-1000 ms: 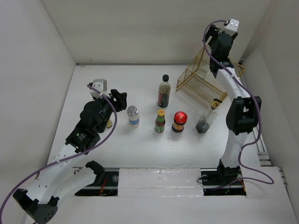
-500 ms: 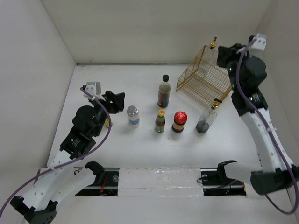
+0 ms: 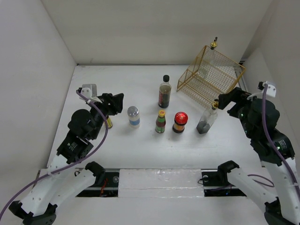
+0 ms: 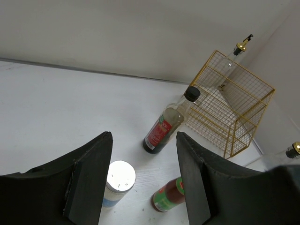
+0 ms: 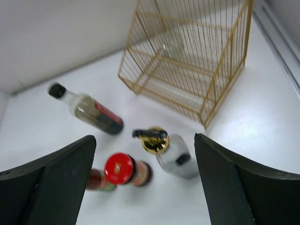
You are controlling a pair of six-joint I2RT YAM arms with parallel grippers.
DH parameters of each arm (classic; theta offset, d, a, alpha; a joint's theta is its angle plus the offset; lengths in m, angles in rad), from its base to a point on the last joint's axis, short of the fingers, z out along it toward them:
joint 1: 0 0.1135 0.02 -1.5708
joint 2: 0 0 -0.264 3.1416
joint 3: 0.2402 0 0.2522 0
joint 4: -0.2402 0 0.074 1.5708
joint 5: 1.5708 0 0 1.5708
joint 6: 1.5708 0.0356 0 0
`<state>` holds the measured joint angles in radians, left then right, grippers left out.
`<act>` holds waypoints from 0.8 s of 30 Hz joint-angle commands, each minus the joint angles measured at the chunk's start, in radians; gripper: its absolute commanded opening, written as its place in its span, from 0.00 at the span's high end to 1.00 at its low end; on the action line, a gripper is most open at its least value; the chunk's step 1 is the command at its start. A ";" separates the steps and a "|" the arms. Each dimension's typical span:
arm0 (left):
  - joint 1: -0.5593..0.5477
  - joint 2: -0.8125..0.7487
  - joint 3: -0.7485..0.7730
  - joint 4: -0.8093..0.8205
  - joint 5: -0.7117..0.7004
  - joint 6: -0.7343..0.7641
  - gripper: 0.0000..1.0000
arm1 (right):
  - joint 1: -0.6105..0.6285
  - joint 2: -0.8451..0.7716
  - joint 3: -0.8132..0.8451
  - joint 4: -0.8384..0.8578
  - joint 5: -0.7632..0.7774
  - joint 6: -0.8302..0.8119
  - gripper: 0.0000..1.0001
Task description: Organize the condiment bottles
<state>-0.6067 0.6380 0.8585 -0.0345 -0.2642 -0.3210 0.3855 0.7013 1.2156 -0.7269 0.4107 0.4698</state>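
Left pincer (image 4: 143,140): fingers spread, empty, left of the row. Standing on the tabletop (image 3: 140,145): silver-lidded jar (image 3: 133,116), green bottle (image 3: 161,122), red-lidded jar (image 3: 180,122), clear gold-capped bottle (image 3: 206,120). Dark bottle (image 3: 164,92) stands behind the green bottle. Right pincer (image 5: 144,137): fingers spread, empty, above the clear gold-capped bottle.

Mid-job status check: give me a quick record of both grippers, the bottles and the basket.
Left gripper: open, empty, near silver-lidded blue-labelled jar
Right gripper: open, empty, near clear gold-capped bottle
Front row, left to right: that jar, green yellow-capped bottle, squat red-lidded jar, clear bottle
Behind row: dark black-capped bottle, upright
Gold wire basket: tilted, far right corner; second gold-topped bottle by it, inside or behind unclear
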 commanded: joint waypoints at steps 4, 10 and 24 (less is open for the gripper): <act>0.005 -0.011 0.017 0.039 0.011 -0.007 0.48 | 0.019 0.078 -0.085 -0.172 -0.056 0.030 0.08; 0.005 -0.002 0.017 0.039 0.011 -0.007 0.46 | 0.019 0.087 -0.186 0.029 -0.101 -0.032 0.09; 0.005 0.017 0.017 0.039 0.029 -0.007 0.46 | 0.067 0.105 -0.330 0.339 0.085 -0.103 0.24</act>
<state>-0.6067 0.6533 0.8585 -0.0345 -0.2539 -0.3214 0.4381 0.8085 0.8814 -0.5144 0.4221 0.3843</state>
